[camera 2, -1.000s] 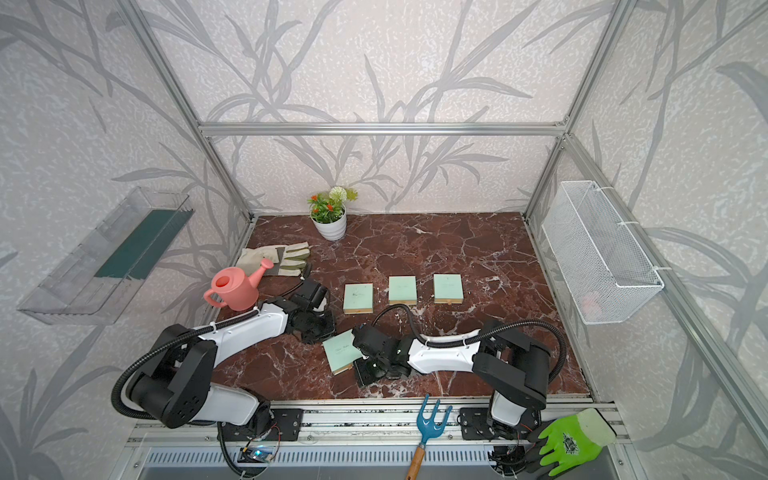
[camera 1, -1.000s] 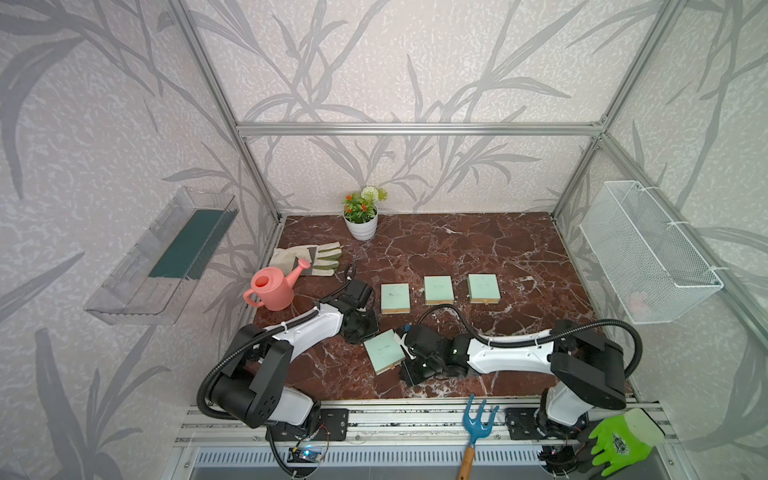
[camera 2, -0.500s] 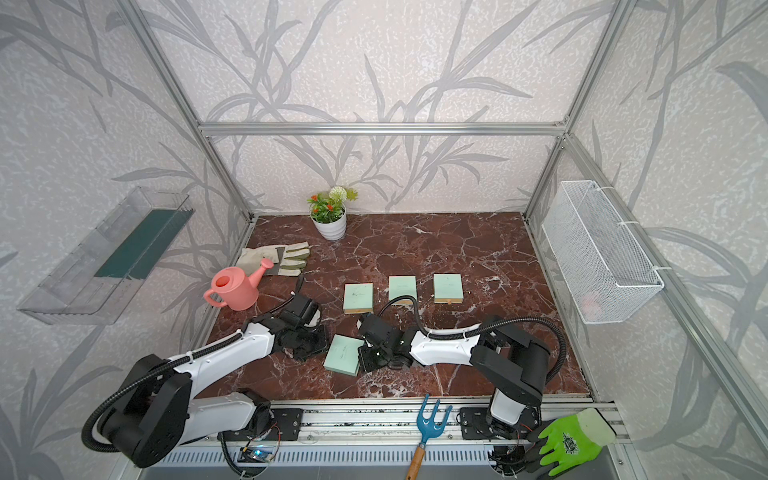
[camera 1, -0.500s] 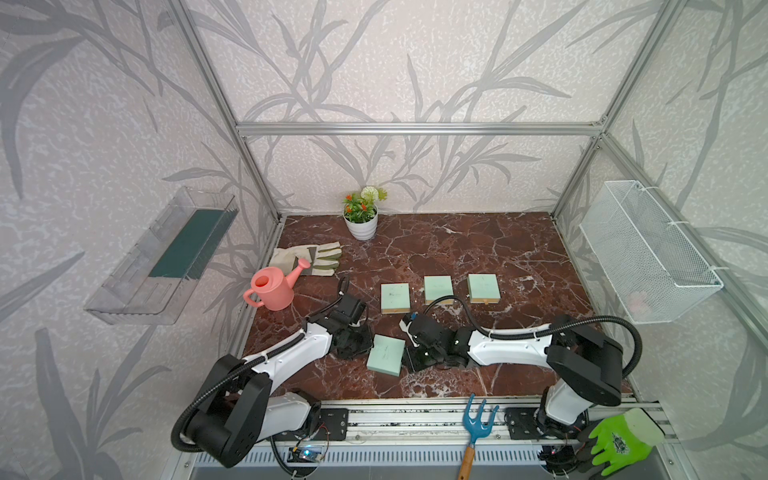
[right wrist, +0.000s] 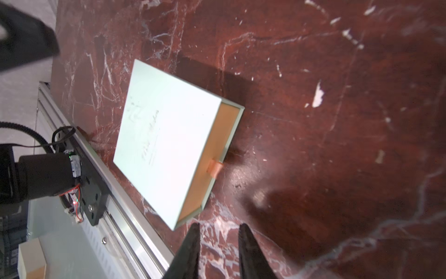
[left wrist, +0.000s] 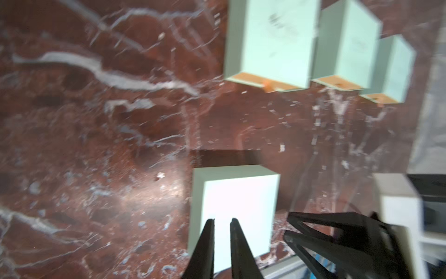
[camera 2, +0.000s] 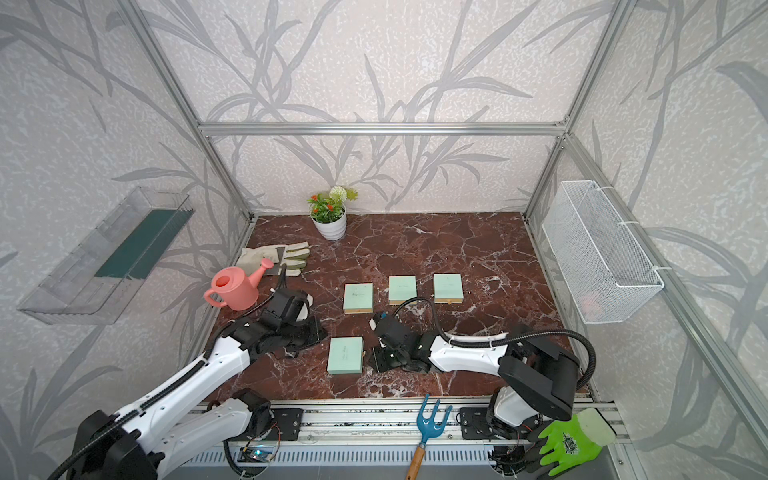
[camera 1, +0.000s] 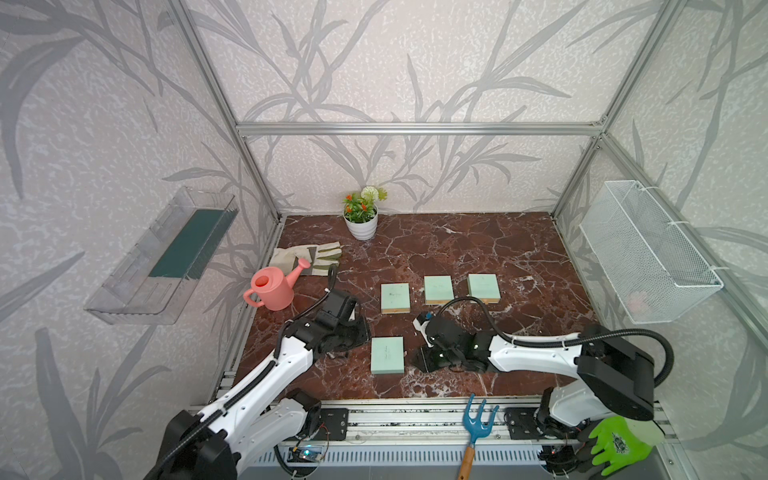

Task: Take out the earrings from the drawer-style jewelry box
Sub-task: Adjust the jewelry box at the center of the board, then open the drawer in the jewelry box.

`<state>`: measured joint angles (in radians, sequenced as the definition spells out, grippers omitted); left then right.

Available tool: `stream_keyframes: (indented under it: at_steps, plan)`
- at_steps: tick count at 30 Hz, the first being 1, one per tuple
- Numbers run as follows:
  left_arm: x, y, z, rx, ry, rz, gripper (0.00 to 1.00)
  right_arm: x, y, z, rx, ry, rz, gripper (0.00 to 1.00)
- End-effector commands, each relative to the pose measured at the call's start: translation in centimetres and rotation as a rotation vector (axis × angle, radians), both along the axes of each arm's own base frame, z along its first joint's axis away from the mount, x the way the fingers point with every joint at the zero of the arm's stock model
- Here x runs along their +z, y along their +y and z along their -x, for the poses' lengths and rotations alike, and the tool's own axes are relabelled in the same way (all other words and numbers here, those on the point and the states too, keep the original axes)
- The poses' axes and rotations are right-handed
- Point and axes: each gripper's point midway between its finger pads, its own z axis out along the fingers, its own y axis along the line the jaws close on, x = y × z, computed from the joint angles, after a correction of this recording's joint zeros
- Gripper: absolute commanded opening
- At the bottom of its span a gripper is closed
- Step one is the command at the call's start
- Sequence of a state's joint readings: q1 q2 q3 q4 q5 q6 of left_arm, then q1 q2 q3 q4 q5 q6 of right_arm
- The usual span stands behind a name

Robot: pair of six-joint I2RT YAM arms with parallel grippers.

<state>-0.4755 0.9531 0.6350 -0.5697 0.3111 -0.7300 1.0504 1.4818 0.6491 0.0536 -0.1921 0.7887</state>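
The jewelry box [camera 1: 387, 354] [camera 2: 345, 355] is a flat mint-green box lying near the table's front edge. Its orange drawer front [right wrist: 217, 145] sits inside the sleeve, with a small pull tab [right wrist: 215, 168] sticking out. The earrings are hidden inside. My right gripper [right wrist: 219, 227] [camera 1: 419, 360] is open and empty, just off the box's drawer side, near a front corner. On the box's opposite side is my left gripper [left wrist: 222, 221] [camera 1: 348, 350], its jaws a narrow gap apart and holding nothing.
Three more mint boxes [camera 1: 395, 297] [camera 1: 439, 289] [camera 1: 483, 287] form a row behind. At the left are a pink watering can [camera 1: 272, 289] and cloth gloves [camera 1: 307, 257], with a flower pot [camera 1: 360, 216] at the back. A blue hand rake [camera 1: 478, 419] lies on the front rail.
The box has turned from tilted to square with the table edge. My right gripper's jaws have opened. My left gripper has drawn back to the left of the box.
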Motion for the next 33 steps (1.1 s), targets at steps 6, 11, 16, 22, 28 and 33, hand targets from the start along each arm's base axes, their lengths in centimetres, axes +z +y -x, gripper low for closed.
stream_keyframes:
  at_steps: [6,11,16,22,28,33]
  plan:
    - [0.7,-5.8,2.3,-0.280,0.098,0.244,0.04,1.1,1.3,-1.9,-0.024,0.042,-0.196,0.47]
    - [-0.7,-5.9,2.8,-0.280,0.149,0.238,0.00,0.4,2.4,-2.4,-0.027,0.081,-0.240,0.47]
    - [-2.7,-5.2,3.7,-0.239,0.230,0.201,0.00,-0.8,2.7,-2.6,-0.032,0.103,-0.227,0.44]
    - [-4.8,-4.4,4.7,-0.214,0.291,0.108,0.00,-1.4,3.1,-2.8,-0.035,0.119,-0.227,0.36]
    - [-6.0,-4.0,5.0,-0.215,0.323,0.048,0.00,-2.2,3.1,-2.8,-0.040,0.137,-0.216,0.29]
    - [-6.4,-4.0,5.1,-0.219,0.333,0.028,0.00,-2.1,3.6,-2.9,-0.035,0.140,-0.265,0.24]
